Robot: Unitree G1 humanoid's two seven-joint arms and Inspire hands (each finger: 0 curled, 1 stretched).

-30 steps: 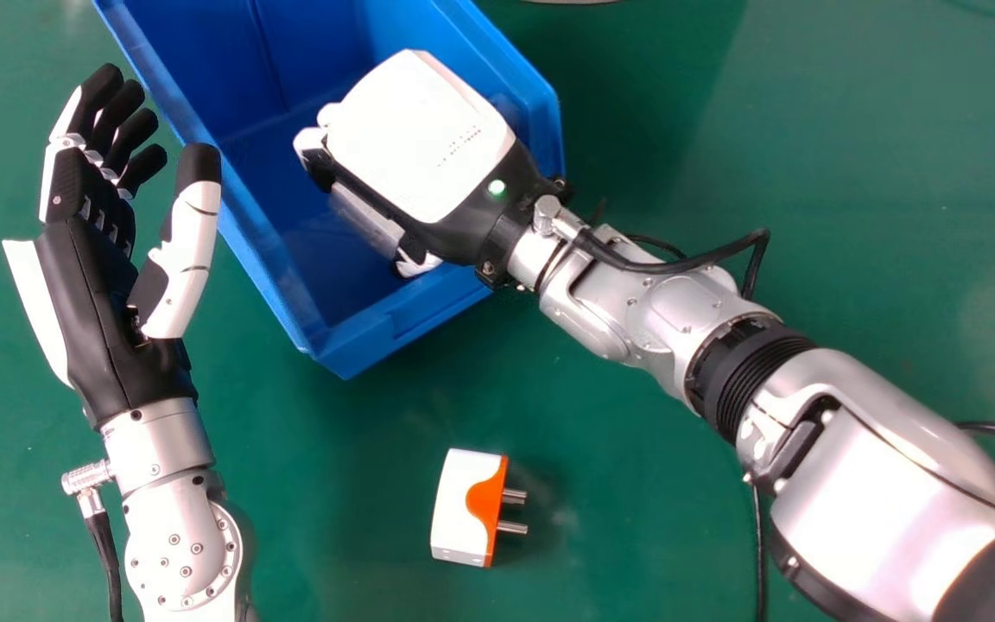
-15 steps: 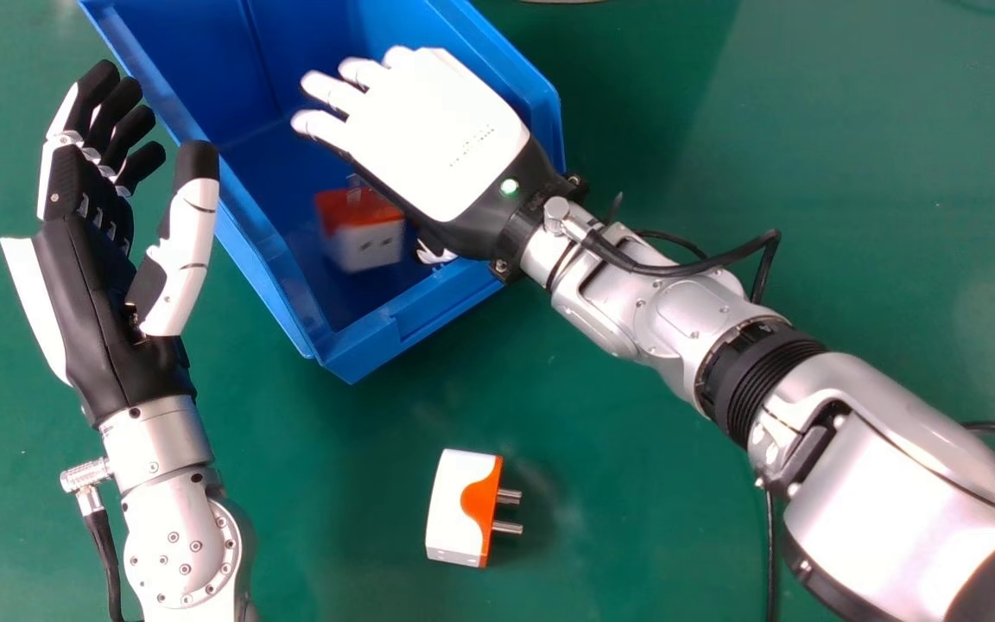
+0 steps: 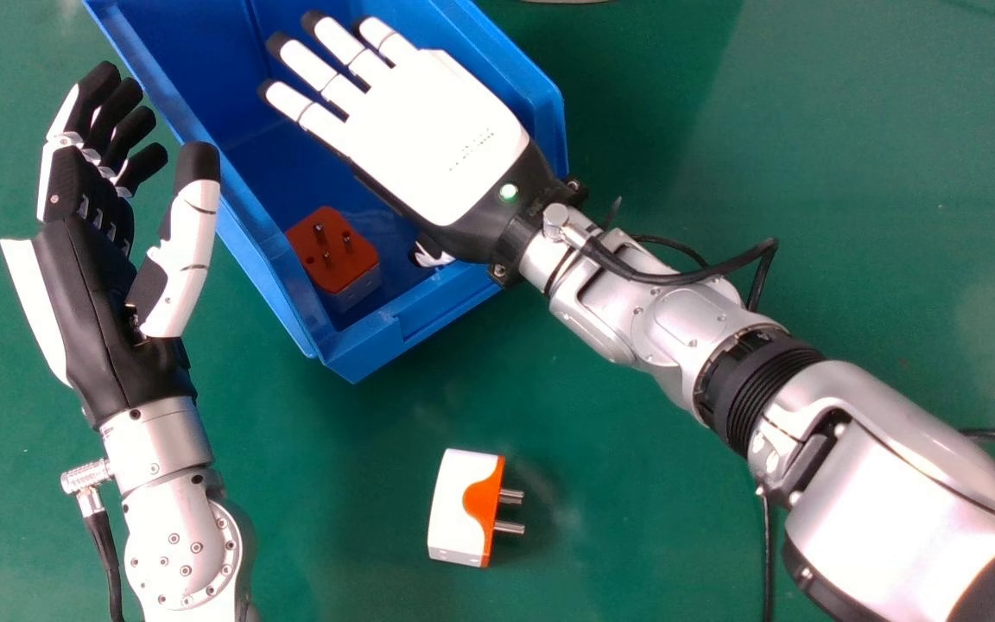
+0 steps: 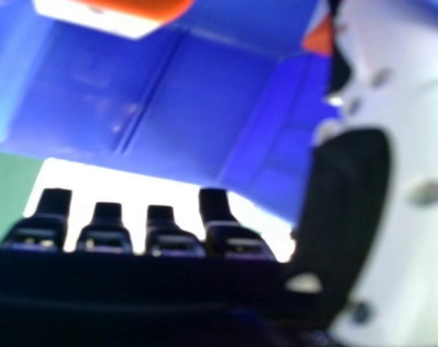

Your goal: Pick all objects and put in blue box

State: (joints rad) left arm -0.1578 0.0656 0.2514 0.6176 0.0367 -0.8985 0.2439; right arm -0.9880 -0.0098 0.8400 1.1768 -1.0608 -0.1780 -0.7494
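The open-topped blue box [image 3: 381, 341] sits on the smooth green desk [image 3: 636, 484], its smooth, plastic-looking walls straight and angled at the corners, with a notch in the near rim and a thin straight line running down the inside of the far part. In its near end lies a plug adapter [image 3: 333, 255], flat orange face up, three round metal pins pointing upward and the glossy white body below. The right hand [image 3: 441, 134] is over the box, back upward, fingers extended and spread, with nothing in its grasp; its back is a smooth white shell with rounded corners, and the fingertips are black. The right hand view shows an orange-and-white piece [image 4: 114, 11] at the box's inside and a small orange patch [image 4: 319, 37] beside the thumb; whether these belong to one thing cannot be told. Outside the box, on the desk nearer the robot, the other adapter [image 3: 463, 510] lies with its white, gently curved body toward the robot's left and its orange face toward the right, two shiny cylindrical pins sticking out that way. The left hand [image 3: 100, 294] is left of the box, its fingers loosely bent and its thumb well apart from them, holding nothing.
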